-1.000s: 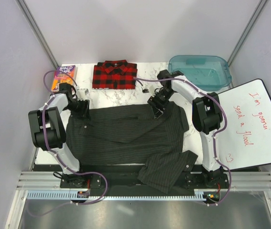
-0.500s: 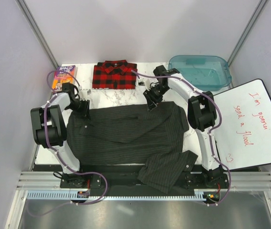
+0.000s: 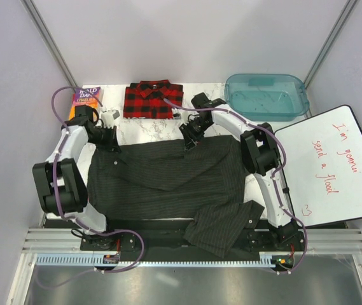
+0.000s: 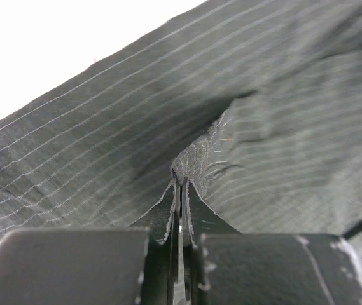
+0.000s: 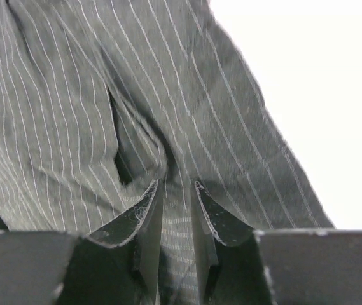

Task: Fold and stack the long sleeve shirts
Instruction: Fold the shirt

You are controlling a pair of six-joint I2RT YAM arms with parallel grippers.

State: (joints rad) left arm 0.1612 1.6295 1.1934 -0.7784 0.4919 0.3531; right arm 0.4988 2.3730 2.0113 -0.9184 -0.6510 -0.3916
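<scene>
A large dark charcoal pinstriped shirt (image 3: 168, 184) lies spread across the table, one sleeve (image 3: 222, 227) trailing over the near edge. My left gripper (image 3: 109, 138) is at its far left corner. In the left wrist view the left gripper (image 4: 181, 181) is shut, pinching a thin fold of the charcoal shirt (image 4: 104, 127). My right gripper (image 3: 189, 138) sits at the middle of the far edge. In the right wrist view the right gripper (image 5: 177, 185) is part open just above the charcoal shirt (image 5: 60, 95). The red-and-black plaid shirt (image 3: 153, 100) lies folded at the back.
A colourful paperback book (image 3: 85, 100) lies at the back left corner. A teal plastic bin (image 3: 266, 95) stands at the back right. A whiteboard (image 3: 333, 168) with red writing overhangs the right side. Bare marble table (image 3: 146, 130) shows between the two shirts.
The left gripper has closed on the charcoal shirt's far edge. The right gripper slid left along that edge; the left gripper shifted slightly toward the back.
</scene>
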